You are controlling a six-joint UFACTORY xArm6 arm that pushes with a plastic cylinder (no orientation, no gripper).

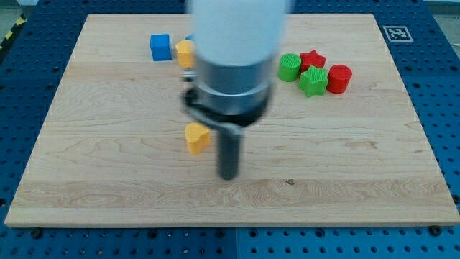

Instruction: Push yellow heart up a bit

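The yellow heart lies on the wooden board a little left of centre. My tip rests on the board just right of and below the heart, a short gap apart from it. The arm's white and grey body rises above the tip and hides part of the board's top middle.
A blue cube and a second yellow block sit at the view's top left, partly next to the arm. At the top right stand a green cylinder, a red star, a green star and a red cylinder.
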